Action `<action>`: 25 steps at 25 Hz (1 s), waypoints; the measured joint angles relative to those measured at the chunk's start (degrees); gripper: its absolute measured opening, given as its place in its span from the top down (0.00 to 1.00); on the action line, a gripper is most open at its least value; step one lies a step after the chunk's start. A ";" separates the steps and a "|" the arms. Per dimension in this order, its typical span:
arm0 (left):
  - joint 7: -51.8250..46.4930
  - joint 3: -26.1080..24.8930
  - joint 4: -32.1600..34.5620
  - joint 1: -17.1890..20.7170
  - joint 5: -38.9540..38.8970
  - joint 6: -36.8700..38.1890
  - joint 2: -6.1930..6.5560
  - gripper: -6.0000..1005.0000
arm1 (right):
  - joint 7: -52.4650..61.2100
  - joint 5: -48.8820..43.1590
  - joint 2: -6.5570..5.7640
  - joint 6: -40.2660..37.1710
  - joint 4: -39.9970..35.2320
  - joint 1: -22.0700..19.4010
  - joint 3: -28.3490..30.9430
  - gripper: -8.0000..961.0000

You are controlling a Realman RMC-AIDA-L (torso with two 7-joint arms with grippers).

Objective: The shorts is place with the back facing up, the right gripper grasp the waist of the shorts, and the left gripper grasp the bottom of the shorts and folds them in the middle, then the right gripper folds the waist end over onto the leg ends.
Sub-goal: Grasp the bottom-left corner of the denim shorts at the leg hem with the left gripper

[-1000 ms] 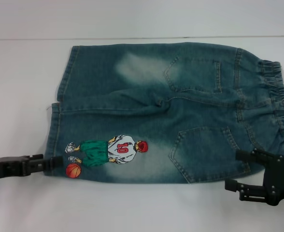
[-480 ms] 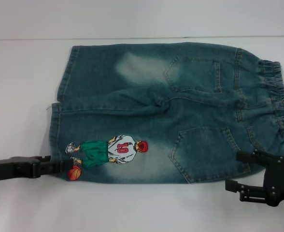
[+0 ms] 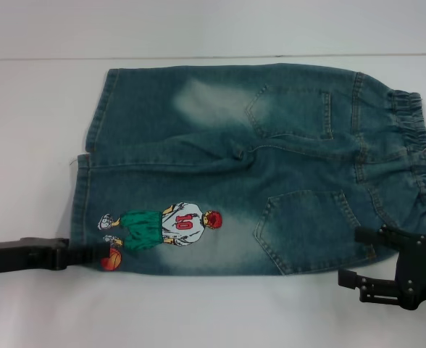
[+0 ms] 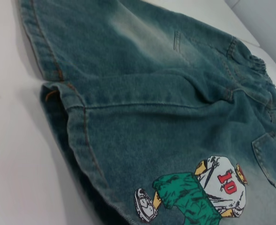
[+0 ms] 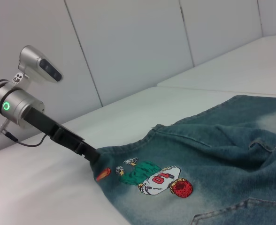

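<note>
My head camera looks down from above on the whole shorts. My left wrist camera sits low and very near the printed player. My right wrist camera looks across from farther away; all three views share this player print.

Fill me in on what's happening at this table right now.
A two-armed robot is setting up to fold a pair of denim shorts lying flat, back pockets up, on a white table. The left end effector is at the hem of the near leg, right by the orange basketball print. The right end effector sits at the near corner of the waist end, its fingers spread by the lower back pocket. Nothing is lifted or folded yet.
</note>
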 joint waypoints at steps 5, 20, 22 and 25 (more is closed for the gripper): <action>-0.14 -0.09 0.29 -0.28 0.18 0.92 0.02 0.39 | 0.08 0.00 0.00 0.00 0.00 0.00 0.00 0.01; 0.27 -0.48 0.92 -0.67 -0.24 2.76 0.02 0.96 | 10.46 0.44 -1.14 0.72 0.22 -2.18 12.94 0.01; 0.28 -0.47 0.92 -0.77 -0.28 2.82 -0.02 0.96 | 18.42 0.45 -2.69 1.63 0.18 -2.76 18.06 0.02; 0.30 -0.47 0.92 -0.96 -0.29 2.78 -0.03 0.97 | 30.61 0.45 -5.17 3.48 0.27 -3.38 21.76 0.02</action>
